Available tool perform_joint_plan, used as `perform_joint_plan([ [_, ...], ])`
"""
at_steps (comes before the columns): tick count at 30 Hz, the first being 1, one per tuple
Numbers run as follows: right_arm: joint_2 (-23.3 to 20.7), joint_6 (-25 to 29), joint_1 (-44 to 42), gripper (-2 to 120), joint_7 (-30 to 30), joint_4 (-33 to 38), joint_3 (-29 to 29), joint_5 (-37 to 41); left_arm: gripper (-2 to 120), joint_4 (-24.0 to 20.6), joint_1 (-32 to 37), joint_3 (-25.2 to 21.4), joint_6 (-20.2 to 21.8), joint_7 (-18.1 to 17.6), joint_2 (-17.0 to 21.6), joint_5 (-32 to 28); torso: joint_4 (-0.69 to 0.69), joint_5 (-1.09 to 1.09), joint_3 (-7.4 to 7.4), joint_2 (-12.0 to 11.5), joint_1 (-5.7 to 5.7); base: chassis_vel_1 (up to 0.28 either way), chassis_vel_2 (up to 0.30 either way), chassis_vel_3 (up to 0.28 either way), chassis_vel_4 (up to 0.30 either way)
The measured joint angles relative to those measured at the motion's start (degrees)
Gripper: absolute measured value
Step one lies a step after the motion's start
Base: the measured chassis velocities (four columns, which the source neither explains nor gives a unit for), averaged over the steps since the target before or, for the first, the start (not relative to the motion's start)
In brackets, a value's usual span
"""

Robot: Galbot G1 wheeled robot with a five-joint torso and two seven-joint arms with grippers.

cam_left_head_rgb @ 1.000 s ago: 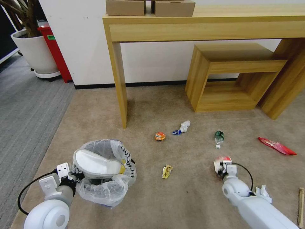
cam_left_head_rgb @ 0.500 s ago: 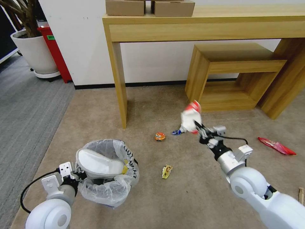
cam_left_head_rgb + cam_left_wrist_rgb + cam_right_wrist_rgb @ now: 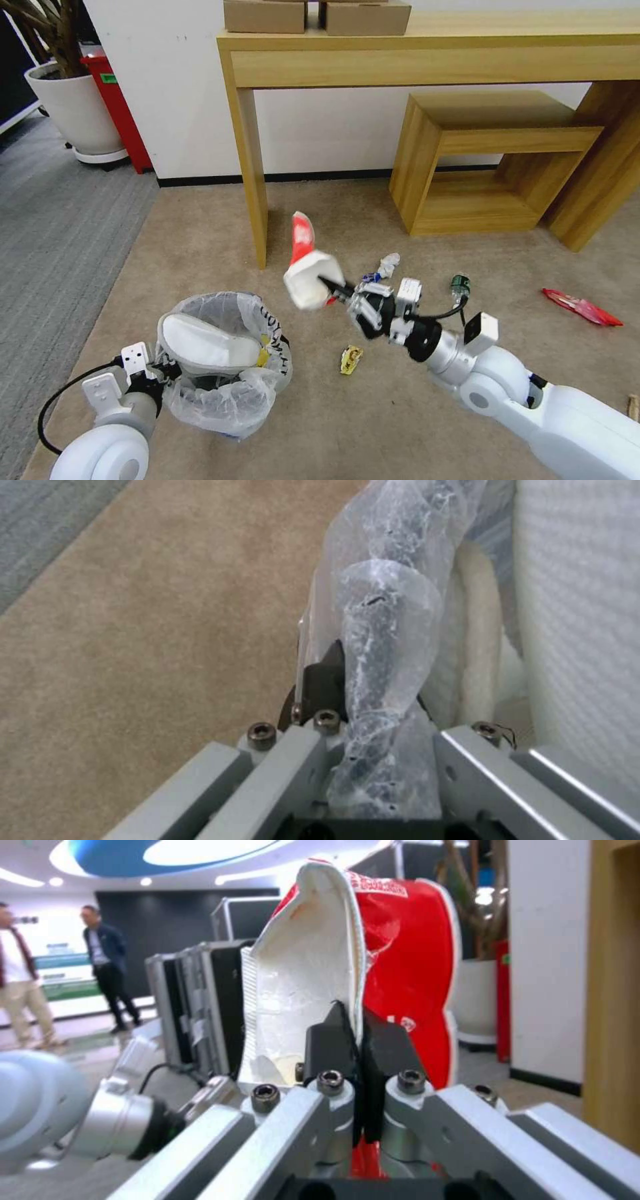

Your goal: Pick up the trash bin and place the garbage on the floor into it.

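The trash bin [image 3: 223,363], lined with a crinkly white bag, is at the lower left over the beige floor [image 3: 200,247]. My left gripper [image 3: 157,373] is shut on its rim, and the bag [image 3: 387,630] is bunched between the fingers in the left wrist view. A white slipper [image 3: 207,343] lies inside. My right gripper [image 3: 337,288] is shut on a red-and-white slipper-like piece of garbage [image 3: 305,273], held in the air just right of the bin and also seen close up [image 3: 400,955]. A yellow wrapper [image 3: 351,359], white tissue [image 3: 389,264], green bottle [image 3: 459,285] and red wrapper [image 3: 581,307] lie on the carpet.
A wooden table leg [image 3: 253,180] stands behind the bin and a low wooden shelf unit [image 3: 487,160] sits at the back right. Grey ribbed carpet [image 3: 60,220], a white plant pot [image 3: 73,110] and a red cabinet [image 3: 120,107] are at the left. A wooden stick [image 3: 632,407] lies at the far right.
My right gripper has lifted the red-and-white piece from the floor and swung it left towards the bin. The left gripper and the bin have hardly moved.
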Motion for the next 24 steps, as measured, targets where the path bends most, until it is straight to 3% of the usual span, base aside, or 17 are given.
perform_joint_plan([
  [4, -1.3, -0.2, 4.1, 0, -0.5, -0.3, -4.7, 0.2, 1, -0.1, -0.5, 0.9, 0.6, 0.0, -0.2, 0.2, -0.03, -0.02, 0.0, 0.0, 0.0, 0.0, 0.0, 0.0, 0.0],
  [8, -1.3, -2.3, 17.3, 0, 1.6, -0.8, -18.5, 1.5, 1, -1.3, -0.3, 1.3, 1.2, 0.1, -1.6, 1.1, 0.01, -0.01, 0.0, 0.0, 0.0, 0.0, 0.0, 0.0, 0.0],
  [9, -1.3, -2.3, 17.3, 0, 1.6, -0.8, -18.5, 1.5, 1, -1.3, -0.3, 1.3, 1.2, 0.1, -1.6, 1.1, 0.01, -0.01, 0.0, 0.0, 0.0, 0.0, 0.0, 0.0, 0.0],
  [12, 0.0, -4.2, 24.3, 0, 5.7, -0.5, -27.5, 2.3, 1, -2.0, 0.3, 1.1, 1.2, 0.3, -2.6, 1.9, 0.0, -0.01, 0.0, 0.0, 0.0, 0.0, 0.0, 0.0, 0.0],
  [13, 0.0, -4.2, 24.3, 0, 5.7, -0.5, -27.5, 2.3, 1, -2.0, 0.3, 1.1, 1.2, 0.3, -2.6, 1.9, 0.0, -0.01, 0.0, 0.0, 0.0, 0.0, 0.0, 0.0, 0.0],
  [16, 2.5, -5.2, 30.9, 0, 8.7, -1.7, -34.5, 1.9, 1, -2.8, 1.3, 0.7, 1.2, 0.8, -3.9, 3.1, -0.03, -0.02, 0.0, 0.0, 0.0, 0.0, 0.0, 0.0, 0.0],
  [20, 5.5, -5.8, 35.5, 0, 10.0, -3.4, -38.9, 1.9, 1, -3.6, 2.6, 0.1, 0.9, 1.2, -5.3, 4.2, -0.01, -0.04, 0.0, 0.0, 0.0, 0.0, 0.0, 0.0, 0.0],
  [24, 11.2, -7.2, 41.4, 0, 13.3, -6.3, -45.9, 2.4, 1, -4.8, 3.4, -0.6, 0.7, 1.4, -6.1, 4.8, 0.01, -0.02, 0.0, 0.0, 0.0, 0.0, 0.0, 0.0, 0.0],
])
